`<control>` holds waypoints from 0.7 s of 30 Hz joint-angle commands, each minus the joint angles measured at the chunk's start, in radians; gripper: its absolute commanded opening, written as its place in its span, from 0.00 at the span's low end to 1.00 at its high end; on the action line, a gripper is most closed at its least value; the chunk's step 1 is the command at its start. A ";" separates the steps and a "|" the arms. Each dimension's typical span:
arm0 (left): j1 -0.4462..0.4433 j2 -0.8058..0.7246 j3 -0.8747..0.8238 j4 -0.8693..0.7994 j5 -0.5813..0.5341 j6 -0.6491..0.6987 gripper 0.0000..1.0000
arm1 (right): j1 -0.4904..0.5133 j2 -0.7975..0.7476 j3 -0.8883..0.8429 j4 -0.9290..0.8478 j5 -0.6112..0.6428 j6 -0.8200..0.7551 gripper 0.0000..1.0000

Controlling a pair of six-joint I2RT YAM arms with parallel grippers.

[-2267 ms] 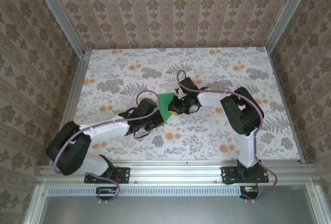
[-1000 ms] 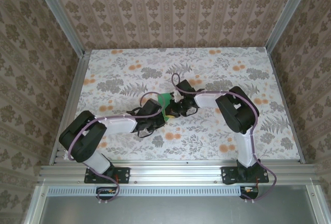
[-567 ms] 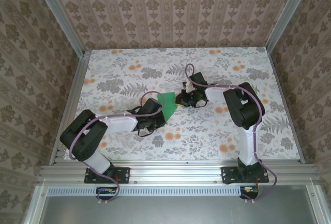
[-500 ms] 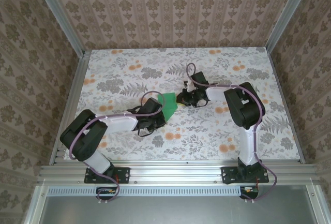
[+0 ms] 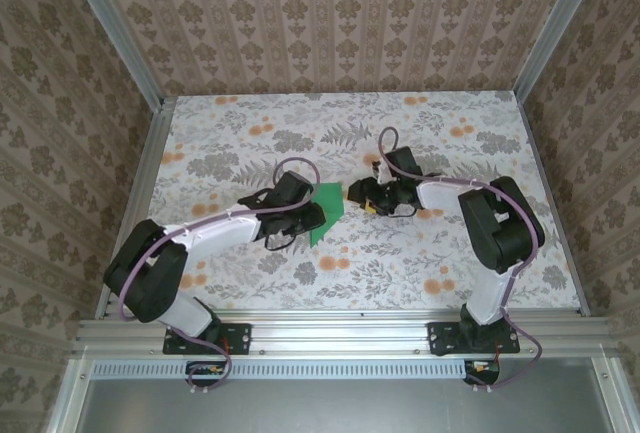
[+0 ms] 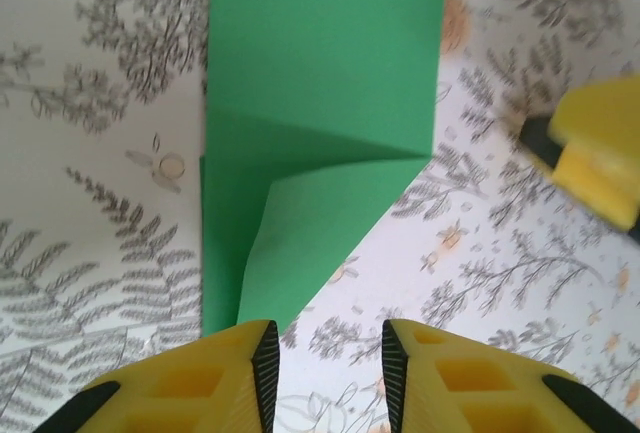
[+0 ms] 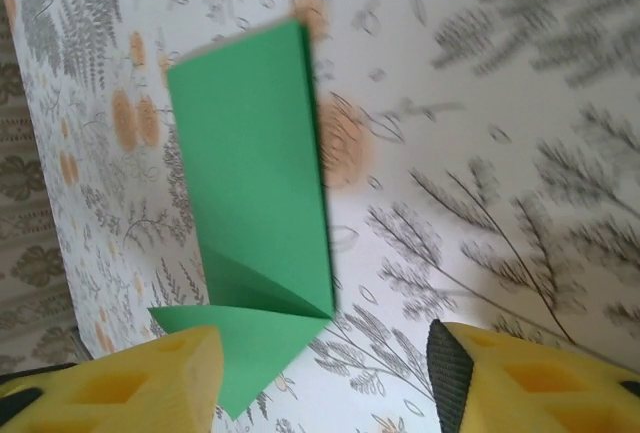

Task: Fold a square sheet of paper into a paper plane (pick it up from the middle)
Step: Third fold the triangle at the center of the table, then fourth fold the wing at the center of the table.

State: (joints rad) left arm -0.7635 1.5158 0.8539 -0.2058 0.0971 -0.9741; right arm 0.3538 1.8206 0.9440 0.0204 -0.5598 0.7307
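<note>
The green sheet of paper [image 5: 328, 209] lies flat on the floral table [image 5: 250, 143], folded into a long strip with a slanted flap at one end. In the left wrist view the paper [image 6: 320, 123] reaches down to my left gripper [image 6: 330, 358], whose yellow fingers [image 6: 200, 388] stand apart with bare table between them. Seen from above, the left gripper [image 5: 312, 219] sits at the paper's left edge. My right gripper [image 5: 360, 199] hangs just right of the paper, open wide. From the right wrist, the paper [image 7: 255, 193] lies ahead and left of that gripper [image 7: 325, 378].
A yellow finger [image 6: 600, 158] of the right gripper shows at the right edge of the left wrist view. Patterned walls [image 5: 330, 23] and an aluminium frame [image 5: 330, 328] enclose the table.
Both grippers have opened and let go of the paper. The right gripper has drawn back to the right, and the paper now lies flat.
</note>
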 commanded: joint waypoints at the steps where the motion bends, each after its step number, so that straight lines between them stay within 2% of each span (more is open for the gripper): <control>1: 0.010 0.047 0.043 -0.007 -0.035 0.032 0.37 | 0.009 -0.036 -0.046 0.053 -0.023 0.046 0.64; 6: 0.025 0.096 0.067 -0.006 -0.063 0.023 0.37 | 0.040 -0.040 -0.042 0.026 -0.002 0.051 0.65; 10: 0.044 0.136 0.080 -0.009 -0.067 0.029 0.31 | 0.063 -0.029 -0.033 0.030 0.002 0.061 0.65; 14: 0.053 0.163 0.087 -0.026 -0.083 0.025 0.24 | 0.082 -0.010 -0.011 0.024 0.000 0.074 0.62; 21: 0.056 0.189 0.084 -0.046 -0.094 0.022 0.19 | 0.115 0.051 0.044 0.001 -0.006 0.103 0.55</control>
State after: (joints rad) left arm -0.7116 1.6913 0.9199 -0.2123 0.0265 -0.9634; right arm 0.4534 1.8359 0.9539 0.0429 -0.5606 0.8089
